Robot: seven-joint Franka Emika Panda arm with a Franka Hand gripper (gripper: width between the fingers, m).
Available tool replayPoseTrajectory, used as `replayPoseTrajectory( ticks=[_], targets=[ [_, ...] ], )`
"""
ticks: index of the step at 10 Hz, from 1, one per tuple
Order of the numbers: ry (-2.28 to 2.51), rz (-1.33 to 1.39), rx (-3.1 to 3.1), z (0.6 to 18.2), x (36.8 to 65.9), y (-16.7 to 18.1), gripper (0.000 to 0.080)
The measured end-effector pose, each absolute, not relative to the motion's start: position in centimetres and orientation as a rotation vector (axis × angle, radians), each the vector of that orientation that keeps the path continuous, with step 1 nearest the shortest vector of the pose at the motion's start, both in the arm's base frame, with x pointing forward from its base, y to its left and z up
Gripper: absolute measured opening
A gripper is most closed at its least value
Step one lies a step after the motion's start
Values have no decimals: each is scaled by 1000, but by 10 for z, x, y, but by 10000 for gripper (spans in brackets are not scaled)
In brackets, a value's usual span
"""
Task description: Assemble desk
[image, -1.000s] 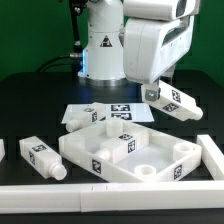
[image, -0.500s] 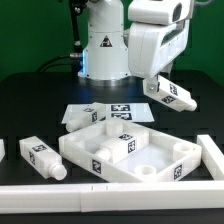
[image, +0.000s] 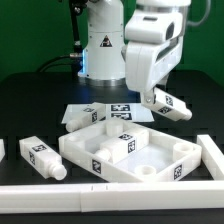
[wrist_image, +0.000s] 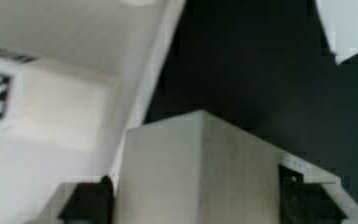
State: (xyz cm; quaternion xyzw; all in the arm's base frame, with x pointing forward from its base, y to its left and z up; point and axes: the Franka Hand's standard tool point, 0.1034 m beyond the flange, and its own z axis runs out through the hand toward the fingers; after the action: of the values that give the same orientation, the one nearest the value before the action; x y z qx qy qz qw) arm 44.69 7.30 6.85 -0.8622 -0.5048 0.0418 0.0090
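Note:
The white rimmed tabletop (image: 80,150) lies upside-up in the middle of the black table, with round sockets in its corners. My gripper (image: 152,97) hangs above the table just past the tabletop's far right corner, shut on a short white tagged leg (image: 172,104) that sticks out tilted toward the exterior view's right. In the wrist view the leg (wrist_image: 202,165) fills the gap between the dark fingers (wrist_image: 87,200) of the gripper (wrist_image: 197,205), with the tabletop (wrist_image: 60,110) beside it. A second leg (image: 40,157) lies at the tabletop's left.
The marker board (image: 92,113) lies behind the tabletop, before the robot base (image: 100,50). A long white rail (image: 110,195) runs along the front edge, and a white bar (image: 212,155) stands at the exterior view's right. Another white part (image: 2,150) shows at the left edge.
The gripper has carried the leg down, closer to the tabletop's far right corner. The tabletop and the other leg have not moved.

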Motion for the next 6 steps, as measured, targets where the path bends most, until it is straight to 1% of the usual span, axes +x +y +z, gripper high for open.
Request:
replayPoseTrajectory(
  ticks=[4, 6],
  targets=[
    [-1570, 128, -2698, 68, 447, 74, 454],
    [-1728, 201, -2624, 69, 439, 73, 454]
  ],
)
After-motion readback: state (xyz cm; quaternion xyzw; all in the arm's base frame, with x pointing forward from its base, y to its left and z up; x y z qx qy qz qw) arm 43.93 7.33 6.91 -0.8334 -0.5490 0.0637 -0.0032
